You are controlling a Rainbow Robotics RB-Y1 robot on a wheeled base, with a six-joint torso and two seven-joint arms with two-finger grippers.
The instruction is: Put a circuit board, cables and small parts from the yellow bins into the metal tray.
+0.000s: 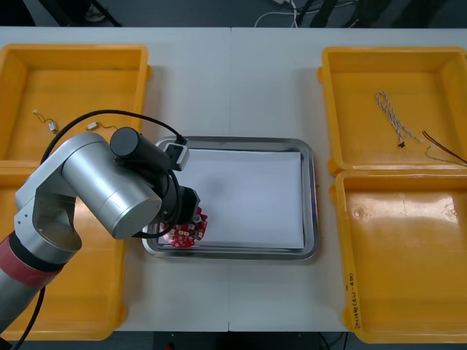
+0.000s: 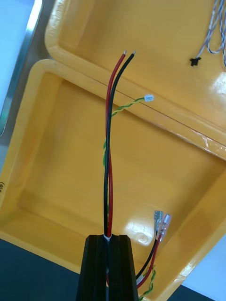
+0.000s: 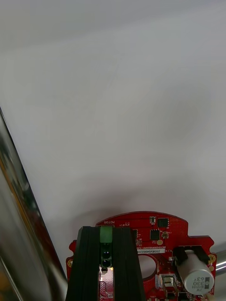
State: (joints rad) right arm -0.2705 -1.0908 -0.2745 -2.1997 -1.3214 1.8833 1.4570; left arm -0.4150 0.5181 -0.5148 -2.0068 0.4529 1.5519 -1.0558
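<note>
The left gripper is at the near left corner of the metal tray, just over its white inside. Its fingers pinch a small green block at the edge of the round red circuit board. The wrist view cuts off the board's near half. From the front view, the arm's grey wrist covers part of the board, and whether it rests on the tray or hangs just above it cannot be told.

The right gripper hangs over a right-hand yellow bin. Its fingers are pressed nearly together on a red and black cable that rises from between them to bare metal tips. A twisted yellow and green cable runs behind it; whether it is also in the grip is hidden. Sleeved terminals hang beside the fingers.

The far right bin holds a twisted blue and white cable. Short thin cables with small connectors lie in the far left bin, too small to make out further.
</note>
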